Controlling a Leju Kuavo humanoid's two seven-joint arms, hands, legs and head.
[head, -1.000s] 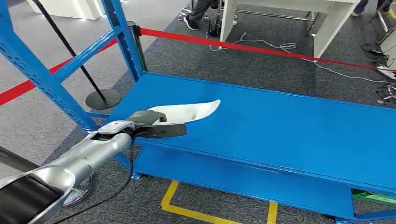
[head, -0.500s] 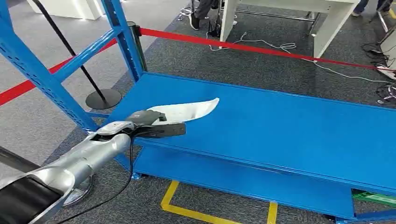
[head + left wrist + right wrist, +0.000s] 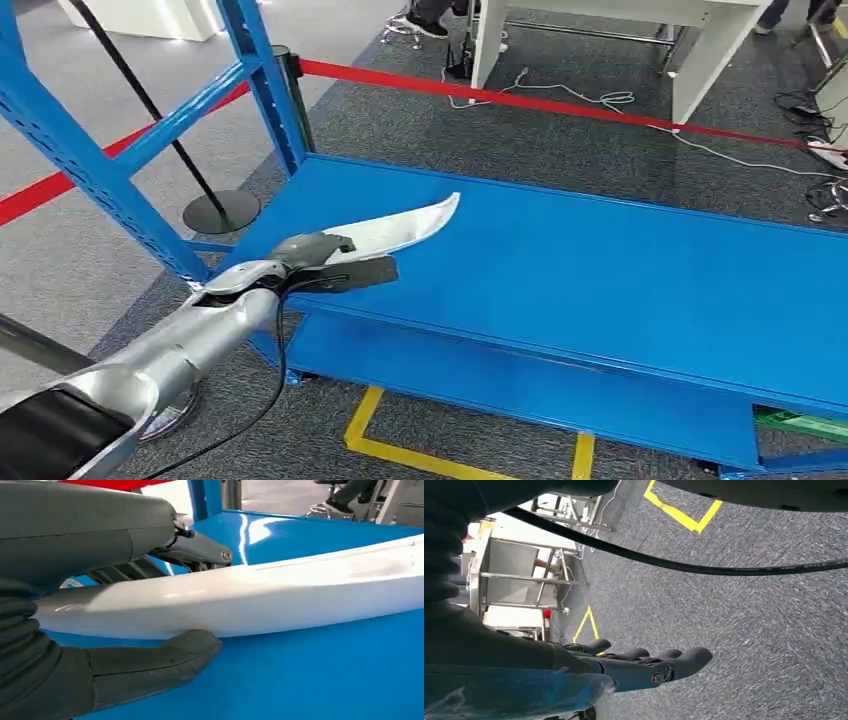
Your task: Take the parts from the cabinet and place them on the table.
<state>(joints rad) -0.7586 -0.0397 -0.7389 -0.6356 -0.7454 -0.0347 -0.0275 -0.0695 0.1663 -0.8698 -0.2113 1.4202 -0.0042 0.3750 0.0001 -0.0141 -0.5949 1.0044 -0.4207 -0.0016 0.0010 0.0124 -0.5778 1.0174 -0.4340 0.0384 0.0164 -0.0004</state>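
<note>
A long curved white part (image 3: 400, 229) lies over the left end of the blue shelf (image 3: 620, 270), its far tip raised off the surface. My left hand (image 3: 325, 263) grips its near end, thumb under and fingers over it. The left wrist view shows the white part (image 3: 260, 595) running between my thumb (image 3: 155, 665) and the fingers (image 3: 195, 550) above the shelf. My right hand (image 3: 644, 667) hangs over the grey floor with its fingers straight and apart, holding nothing.
Blue rack uprights (image 3: 265, 80) and a diagonal brace stand at the left. A lower blue shelf (image 3: 520, 385) lies beneath. Behind run a red barrier tape (image 3: 560, 105), a black post base (image 3: 220, 212), cables and a white table (image 3: 700, 40). Yellow floor marks (image 3: 400, 450) lie near.
My left hand has lifted the white part: its far tip has risen and swung slightly left off the shelf. A person's shoe at the back has moved away.
</note>
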